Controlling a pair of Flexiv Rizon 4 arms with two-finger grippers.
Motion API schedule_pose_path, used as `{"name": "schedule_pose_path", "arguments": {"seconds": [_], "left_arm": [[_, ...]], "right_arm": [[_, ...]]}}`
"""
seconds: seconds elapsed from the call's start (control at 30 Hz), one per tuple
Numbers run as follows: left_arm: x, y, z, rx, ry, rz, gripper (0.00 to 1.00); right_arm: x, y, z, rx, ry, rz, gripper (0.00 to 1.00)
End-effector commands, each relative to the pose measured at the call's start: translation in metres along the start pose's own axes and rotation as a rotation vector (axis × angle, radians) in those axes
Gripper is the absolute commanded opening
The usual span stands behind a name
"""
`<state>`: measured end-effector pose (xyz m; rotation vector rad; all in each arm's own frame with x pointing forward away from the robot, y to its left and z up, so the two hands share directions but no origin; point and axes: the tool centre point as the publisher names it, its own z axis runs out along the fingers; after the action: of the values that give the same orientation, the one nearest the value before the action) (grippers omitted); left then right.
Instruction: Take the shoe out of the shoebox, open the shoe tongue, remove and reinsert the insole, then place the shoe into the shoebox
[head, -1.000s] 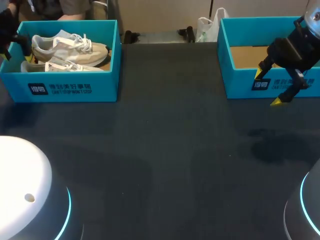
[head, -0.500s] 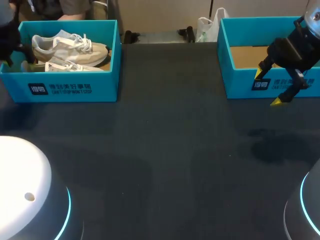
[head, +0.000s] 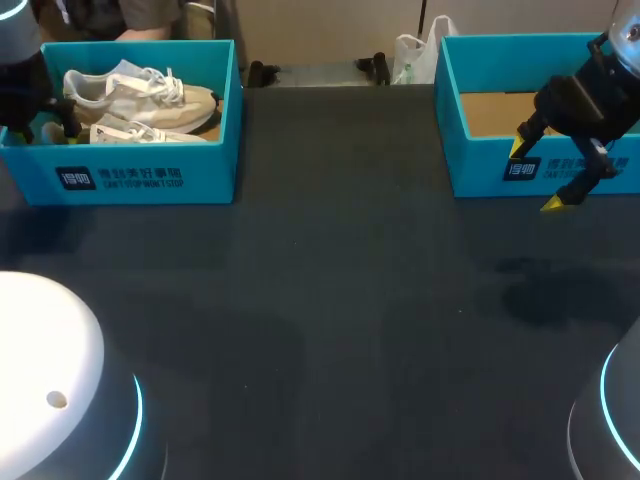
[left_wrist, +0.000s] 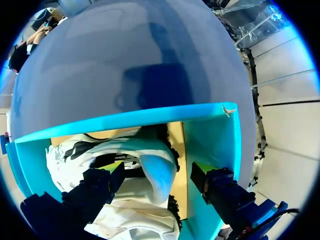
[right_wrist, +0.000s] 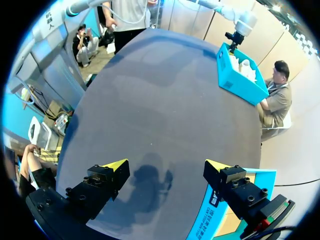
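Left wrist view alone shows it: my left gripper (left_wrist: 157, 172) is spread, with the shoe (left_wrist: 150, 162) between its fingers, inside the shoebox (left_wrist: 210, 137). Right gripper (head: 535, 176) is spread and angled down, with the second box (head: 480, 165) just behind it.

White print (head: 120, 178) on the fronts of the left-hand shoebox (head: 205, 165) and right-hand shoebox (head: 480, 165); dark print on the left one reads "CAN'T STOP WON'T STOP".

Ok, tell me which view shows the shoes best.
The head view: both shoes lie side by side in the left box, seen from above. The left wrist view is close, but the box wall and the left gripper hide parts. The right wrist view shows them only as small white shapes far off.
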<state>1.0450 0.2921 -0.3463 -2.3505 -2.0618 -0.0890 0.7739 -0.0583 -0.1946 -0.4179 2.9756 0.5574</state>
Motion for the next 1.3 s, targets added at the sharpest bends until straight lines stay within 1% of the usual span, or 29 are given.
{"name": "schedule_pose_path", "arguments": {"seconds": [0.03, 0.13, 0.23, 0.27, 0.3, 0.37, 0.4, 0.5, 0.6, 0.7, 0.77, 0.87, 0.93, 1.0, 1.03, 1.1, 1.17, 1.2, 1.23, 1.3], "left_arm": [[0.000, 0.002, 0.008, 0.001, 0.004, -0.014, 0.85], [-0.001, 0.004, 0.012, 0.005, 0.003, -0.041, 0.85], [-0.001, 0.004, 0.015, -0.002, 0.008, -0.051, 0.81], [-0.001, 0.003, 0.016, -0.002, 0.011, -0.053, 0.76], [-0.002, 0.003, 0.017, -0.004, 0.015, -0.055, 0.68], [-0.001, 0.001, 0.018, -0.005, 0.016, -0.060, 0.66], [-0.001, 0.001, 0.019, 0.000, 0.016, -0.063, 0.63], [-0.001, 0.000, 0.020, 0.018, 0.010, -0.069, 0.62], [-0.001, 0.000, 0.022, 0.016, 0.015, -0.077, 0.58], [0.000, 0.001, 0.024, 0.013, 0.022, -0.079, 0.57], [0.000, 0.002, 0.025, 0.014, 0.028, -0.083, 0.55], [0.002, 0.002, 0.024, 0.014, 0.032, -0.085, 0.48], [0.004, 0.002, 0.023, 0.010, 0.039, -0.083, 0.39], [0.006, 0.002, 0.022, 0.008, 0.041, -0.083, 0.36], [0.007, 0.002, 0.021, 0.009, 0.043, -0.082, 0.31], [0.008, 0.001, 0.020, 0.004, 0.049, -0.081, 0.24], [0.009, 0.001, 0.018, 0.002, 0.060, -0.075, 0.05], [0.010, 0.000, 0.016, 0.008, 0.057, -0.069, 0.02], [0.011, 0.000, 0.014, 0.010, 0.055, -0.067, 0.00], [0.012, -0.001, 0.011, 0.010, 0.058, -0.059, 0.00]], "right_arm": [[-0.002, 0.000, 0.001, 0.001, 0.003, 0.000, 1.00], [-0.002, 0.000, 0.001, 0.001, 0.003, 0.000, 1.00], [-0.002, 0.000, 0.001, 0.001, 0.003, 0.000, 1.00], [-0.002, 0.000, 0.001, 0.001, 0.003, 0.000, 1.00], [-0.002, 0.000, 0.001, 0.001, 0.003, 0.000, 1.00], [-0.002, 0.000, 0.001, 0.001, 0.003, 0.000, 1.00], [-0.002, 0.000, 0.001, 0.001, 0.003, 0.000, 1.00], [-0.002, 0.000, 0.001, 0.001, 0.003, 0.000, 1.00], [-0.002, 0.000, 0.001, 0.001, 0.003, 0.000, 1.00], [-0.002, 0.000, 0.001, 0.001, 0.003, 0.000, 1.00], [-0.002, 0.000, 0.001, 0.001, 0.003, 0.000, 1.00], [-0.002, 0.000, 0.001, 0.001, 0.003, 0.000, 1.00], [-0.002, 0.000, 0.001, 0.001, 0.003, 0.000, 1.00], [-0.002, 0.000, 0.001, 0.001, 0.003, 0.000, 1.00], [-0.002, 0.000, 0.001, 0.001, 0.003, 0.000, 1.00], [-0.002, 0.000, 0.001, 0.001, 0.003, 0.000, 1.00], [-0.002, 0.000, 0.001, 0.001, 0.003, 0.000, 1.00], [-0.002, 0.000, 0.001, 0.001, 0.003, 0.000, 1.00], [-0.002, 0.000, 0.001, 0.001, 0.003, 0.000, 1.00], [-0.002, 0.000, 0.001, 0.001, 0.003, 0.000, 1.00]]}}
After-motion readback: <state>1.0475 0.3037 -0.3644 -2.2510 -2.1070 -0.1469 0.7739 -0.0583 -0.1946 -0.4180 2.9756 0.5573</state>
